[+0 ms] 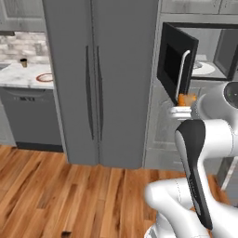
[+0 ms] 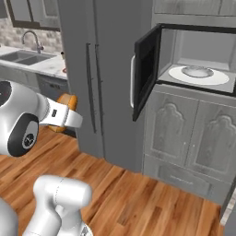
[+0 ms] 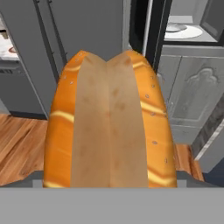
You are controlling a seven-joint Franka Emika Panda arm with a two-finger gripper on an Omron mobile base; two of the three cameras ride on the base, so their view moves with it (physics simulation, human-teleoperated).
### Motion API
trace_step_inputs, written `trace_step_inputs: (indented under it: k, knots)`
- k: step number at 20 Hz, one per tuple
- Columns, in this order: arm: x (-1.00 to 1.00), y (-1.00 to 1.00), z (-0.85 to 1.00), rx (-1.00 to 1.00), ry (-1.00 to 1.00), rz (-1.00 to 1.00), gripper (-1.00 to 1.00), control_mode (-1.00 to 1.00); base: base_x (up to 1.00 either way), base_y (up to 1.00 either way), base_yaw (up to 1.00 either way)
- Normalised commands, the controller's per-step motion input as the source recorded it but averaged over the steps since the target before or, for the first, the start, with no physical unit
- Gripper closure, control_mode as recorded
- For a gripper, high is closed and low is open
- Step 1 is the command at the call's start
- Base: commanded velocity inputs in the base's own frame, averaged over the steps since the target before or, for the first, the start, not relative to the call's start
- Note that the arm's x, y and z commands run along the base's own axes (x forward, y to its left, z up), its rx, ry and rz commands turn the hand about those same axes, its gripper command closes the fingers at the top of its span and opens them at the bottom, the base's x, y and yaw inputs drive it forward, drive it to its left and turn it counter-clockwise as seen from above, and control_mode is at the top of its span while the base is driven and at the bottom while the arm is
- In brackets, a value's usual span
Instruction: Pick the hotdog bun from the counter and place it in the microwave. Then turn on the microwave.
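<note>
You see the two-finger gripper [image 1: 184, 103] clamped on the oblong orange-brown hotdog bun [image 3: 111, 122], held in the air before the open dark grey microwave [image 2: 193, 55] with 1 white round turntable [image 2: 199, 74].

Finger tips hidden behind hotdog bun [image 3: 109, 122] in hand view; bun's lower end cut off there. In left base view only a sliver of bun [image 1: 187, 99] visible past microwave [image 1: 204, 51] door handle; gripper [image 1: 182, 110] jaws too small to resolve. Right base view: bun [image 2: 66, 102] mostly covered by wrist. Microwave keypad out of sight.
</note>
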Motion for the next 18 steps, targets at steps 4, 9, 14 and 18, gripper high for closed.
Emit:
trace_step_inputs:
  k: [4, 9, 14, 18]
  knots:
    - [0.0, 0.0, 0.0, 0.0, 0.0, 0.0, 1.0, 1.0, -0.44, -0.38, 0.02]
    - [0.0, 0.0, 0.0, 0.0, 0.0, 0.0, 1.0, 1.0, -0.4, -0.39, 0.02]
    - [0.0, 0.0, 0.0, 0.0, 0.0, 0.0, 1.0, 1.0, -0.3, -0.39, 0.02]
    - [0.0, 0.0, 0.0, 0.0, 0.0, 0.0, 1.0, 1.0, -0.1, -0.28, 0.0]
